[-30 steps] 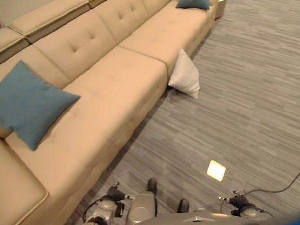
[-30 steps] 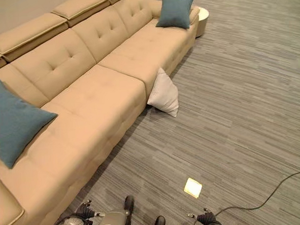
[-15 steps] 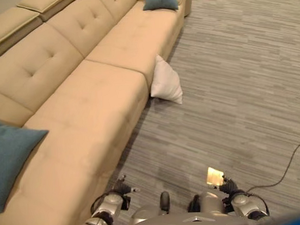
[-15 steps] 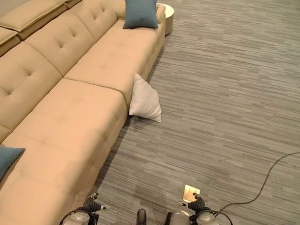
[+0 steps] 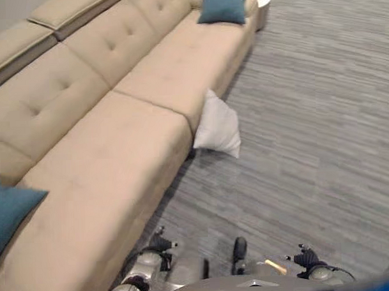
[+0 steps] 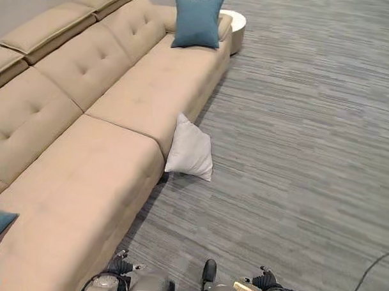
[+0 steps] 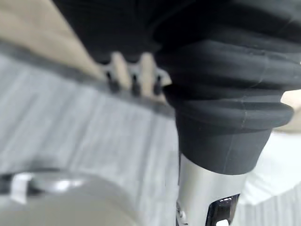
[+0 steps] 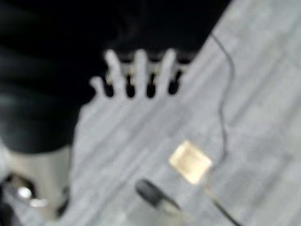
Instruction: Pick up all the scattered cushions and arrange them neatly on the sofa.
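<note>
A white cushion (image 5: pixel 218 127) stands on the grey carpet, leaning against the front of the long beige sofa (image 5: pixel 105 155) near its middle seam. One teal cushion (image 6: pixel 197 21) stands upright at the sofa's far end. A second teal cushion (image 5: pixel 8 212) lies on the seat at the near left edge of the view. My left hand (image 7: pixel 134 75) hangs beside the sofa's base with straight fingers and holds nothing. Straight-fingered and empty too, my right hand (image 8: pixel 141 70) hangs above the carpet. Both hands are well short of the white cushion.
A round white side table (image 6: pixel 234 23) stands past the sofa's far end. A small brass floor plate (image 8: pixel 190 161) is set in the carpet close under me. Open carpet (image 5: pixel 322 128) stretches to the right of the sofa.
The camera has moved: the picture swung along the sofa, and the white cushion now sits nearer the middle and larger. The floor plate is now right under me. Both hands still hang empty.
</note>
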You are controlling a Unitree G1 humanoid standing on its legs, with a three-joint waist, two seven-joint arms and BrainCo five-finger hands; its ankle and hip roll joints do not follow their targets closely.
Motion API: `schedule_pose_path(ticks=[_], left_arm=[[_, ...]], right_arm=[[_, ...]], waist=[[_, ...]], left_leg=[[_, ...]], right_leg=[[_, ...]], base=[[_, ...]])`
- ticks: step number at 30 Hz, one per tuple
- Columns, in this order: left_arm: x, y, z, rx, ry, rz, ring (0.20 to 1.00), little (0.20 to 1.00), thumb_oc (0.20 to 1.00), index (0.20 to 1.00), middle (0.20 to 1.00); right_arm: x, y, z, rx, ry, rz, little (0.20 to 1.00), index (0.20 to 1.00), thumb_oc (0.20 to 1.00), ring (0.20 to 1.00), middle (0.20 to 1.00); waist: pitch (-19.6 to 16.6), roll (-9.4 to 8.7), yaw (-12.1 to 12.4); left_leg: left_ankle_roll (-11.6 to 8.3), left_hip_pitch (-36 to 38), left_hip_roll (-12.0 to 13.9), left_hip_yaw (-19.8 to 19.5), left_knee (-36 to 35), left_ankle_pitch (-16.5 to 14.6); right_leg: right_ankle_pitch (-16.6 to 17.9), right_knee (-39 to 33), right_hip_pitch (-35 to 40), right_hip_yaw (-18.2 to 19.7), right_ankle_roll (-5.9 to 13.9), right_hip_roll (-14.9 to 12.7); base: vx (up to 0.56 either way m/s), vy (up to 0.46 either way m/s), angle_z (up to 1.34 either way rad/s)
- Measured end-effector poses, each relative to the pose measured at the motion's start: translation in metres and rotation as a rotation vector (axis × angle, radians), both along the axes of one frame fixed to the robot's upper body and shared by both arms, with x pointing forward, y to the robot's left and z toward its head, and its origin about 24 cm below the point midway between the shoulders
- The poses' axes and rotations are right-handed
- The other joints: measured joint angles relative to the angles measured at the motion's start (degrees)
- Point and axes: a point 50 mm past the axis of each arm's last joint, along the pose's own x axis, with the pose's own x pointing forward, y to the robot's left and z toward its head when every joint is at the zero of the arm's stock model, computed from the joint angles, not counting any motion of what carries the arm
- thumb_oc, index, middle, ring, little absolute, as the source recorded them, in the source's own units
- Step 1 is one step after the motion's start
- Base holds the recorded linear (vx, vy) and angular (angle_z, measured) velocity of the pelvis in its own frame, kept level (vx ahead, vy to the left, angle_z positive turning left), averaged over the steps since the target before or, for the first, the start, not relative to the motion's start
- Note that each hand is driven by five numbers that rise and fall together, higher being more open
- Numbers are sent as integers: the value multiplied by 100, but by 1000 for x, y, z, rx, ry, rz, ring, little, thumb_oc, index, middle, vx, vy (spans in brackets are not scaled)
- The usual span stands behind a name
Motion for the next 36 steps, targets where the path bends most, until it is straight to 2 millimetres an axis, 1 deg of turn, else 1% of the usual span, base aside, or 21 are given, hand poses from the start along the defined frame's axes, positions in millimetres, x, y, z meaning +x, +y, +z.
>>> schedule_pose_path(ticks=[2, 3, 4, 6, 8, 9, 10, 11, 12, 15, 17, 20, 22, 25, 27, 28, 30, 33, 34, 35, 36], left_arm=[[3, 3, 2, 7, -7, -1, 1000, 1000, 1000, 1000, 1000], [-1, 2, 0, 3, 2, 4, 1000, 1000, 1000, 1000, 1000], [-6, 2, -2, 3, 20, 5, 1000, 1000, 1000, 1000, 1000], [-7, 2, -3, 4, 24, 6, 1000, 1000, 1000, 1000, 1000], [-19, 3, -6, 3, 50, 26, 1000, 1000, 1000, 1000, 1000], [-27, 1, -10, -14, 82, 36, 1000, 1000, 1000, 1000, 1000], [-40, -3, -16, -22, 131, 42, 1000, 1000, 1000, 1000, 1000], [-46, -1, -17, -17, 148, 47, 1000, 1000, 1000, 1000, 1000], [-44, 1, -16, -6, 147, 35, 1000, 1000, 1000, 1000, 1000], [-29, 4, -10, -4, 108, -12, 1000, 1000, 1000, 1000, 1000], [-12, 10, -3, -1, 38, -9, 1000, 1000, 1000, 1000, 1000], [-10, 11, -2, -8, 36, -14, 1000, 1000, 1000, 1000, 1000], [-26, 18, -8, 1, 97, 29, 1000, 1000, 1000, 1000, 1000], [-49, 22, -14, 11, 170, 51, 1000, 1000, 1000, 1000, 1000], [-64, 17, -18, 5, 208, 50, 1000, 1000, 1000, 1000, 1000], [-69, 13, -20, 0, 217, 56, 1000, 1000, 1000, 1000, 1000], [-64, 12, -19, -1, 206, 53, 1000, 1000, 1000, 1000, 1000], [-54, 10, -18, 7, 182, 54, 1000, 1000, 1000, 1000, 1000], [-50, 8, -17, 5, 170, 52, 1000, 1000, 1000, 1000, 1000], [-33, 7, -13, 19, 124, 47, 1000, 1000, 1000, 1000, 1000], [-25, 8, -10, 30, 105, 47, 1000, 1000, 1000, 1000, 1000]], right_arm=[[6, 0, 2, -5, -11, 9, 1000, 1000, 1000, 1000, 1000], [6, -3, 2, -24, -8, 24, 1000, 1000, 1000, 1000, 1000], [11, -5, 4, -41, -17, 38, 1000, 1000, 1000, 1000, 1000], [7, -7, 3, -48, 5, 39, 1000, 1000, 1000, 1000, 1000], [6, -10, 3, -56, 9, 39, 1000, 1000, 1000, 1000, 1000], [13, -20, 8, -66, -1, 40, 1000, 1000, 1000, 1000, 1000], [21, -28, 13, -83, -32, 31, 1000, 1000, 1000, 1000, 1000], [23, -29, 15, -83, -52, 37, 1000, 1000, 1000, 1000, 1000], [31, -21, 16, -74, -71, 87, 1000, 1000, 1000, 1000, 1000], [45, -25, 24, -62, -101, 112, 1000, 1000, 1000, 1000, 1000], [69, -25, 46, -39, -272, 216, 1000, 1000, 1000, 1000, 1000], [74, -42, 45, -95, -220, 156, 1000, 1000, 1000, 1000, 1000], [81, -35, 45, -92, -217, 171, 1000, 1000, 1000, 1000, 1000], [62, -23, 32, -70, -156, 188, 1000, 1000, 1000, 1000, 1000], [36, -14, 18, -48, -84, 195, 1000, 1000, 1000, 1000, 1000], [29, -12, 14, -48, -63, 198, 1000, 1000, 1000, 1000, 1000], [26, -11, 13, -50, -59, 200, 1000, 1000, 1000, 1000, 1000], [24, -6, 12, -63, -55, 226, 1000, 1000, 1000, 1000, 1000], [27, -5, 13, -70, -70, 232, 1000, 1000, 1000, 1000, 1000], [37, -2, 17, -88, -113, 240, 1000, 1000, 1000, 1000, 1000], [41, 3, 18, -89, -121, 258, 1000, 1000, 1000, 1000, 1000]], waist=[[48, -55, 0], [104, 5, -13], [90, 106, -1], [79, 99, 14], [-9, 174, 30], [-12, 414, 46], [-15, 713, 88], [-100, 710, 40], [-188, 607, -59], [-180, 510, -112], [-146, 472, -105], [-111, 466, 134], [-49, 379, 163], [-25, 175, 31], [-75, 142, 15], [-102, 306, 24], [-86, 331, 0], [-74, 230, 42], [-74, 211, 58], [42, 140, 145], [94, 48, 209]], left_leg=[[31, 58, 16, 119, -1335, 67], [22, 192, 34, 151, -2789, 351], [24, 381, -72, 133, -3895, 723], [147, 479, -199, 122, -4175, 1016], [458, 602, -222, 156, -3983, 1223], [666, 800, -174, 191, -3703, 1088], [944, 1096, 80, 164, -3888, 1022], [921, 1199, 78, 30, -4000, 1067], [1153, 1474, -98, -62, -4104, 833], [1253, 1710, -307, -304, -4194, 760], [1178, 1832, -291, -454, -4266, 823], [1054, 1986, -236, -560, -4271, 631], [915, 2147, -194, -646, -4258, 359], [854, 2393, -225, -840, -4305, 223], [701, 2582, -140, -987, -4298, 0], [567, 2526, 65, -1038, -4124, -143], [450, 2396, 111, -1036, -3781, -170], [162, 1877, 14, -889, -2415, -223], [72, 1642, 5, -889, -1920, -174], [-308, 1034, -18, -745, -937, 98], [-326, 873, -11, -592, -668, 293]], right_leg=[[-67, -239, 275, -11, 126, 68], [-93, -234, 435, -30, 200, 196], [-362, -235, 694, 27, 513, 326], [-554, -231, 930, 69, 563, 400], [-606, -219, 1158, 177, 586, 503], [-881, 385, 1057, 214, 725, 619], [-1215, 1808, 515, 104, 888, 676], [-1419, 2525, 185, -7, 915, 544], [-1521, 3605, -269, -239, 1059, -97], [-1575, 4074, -623, -323, 1156, -755], [-1438, 3005, -793, -392, 1279, -916], [-914, 2105, -973, -361, 1340, -922], [-340, 1054, -1057, 287, 1505, -671], [269, 347, -1001, 546, 1401, -686], [796, 389, -848, 507, 1002, -614], [713, 323, -737, 445, 875, -400], [708, 199, -626, 312, 797, -337], [641, -140, -178, 190, 712, -313], [543, -126, -146, 174, 633, -280], [449, -133, -124, 96, 482, -268], [412, -161, -76, 54, 408, -288]], base=[[312, 42, -6], [507, 101, -17], [600, 136, -15], [298, 126, -15], [205, 167, -52], [107, 106, -97], [119, 110, -79], [290, 122, -51], [311, 77, 3], [207, -9, 36], [177, -91, 66], [319, -147, 25], [342, -185, 12], [219, -172, 40], [217, -209, 34], [203, -239, 21], [152, -209, 26], [62, -181, 25], [178, -295, 15], [247, -249, 22], [280, -176, 38]])
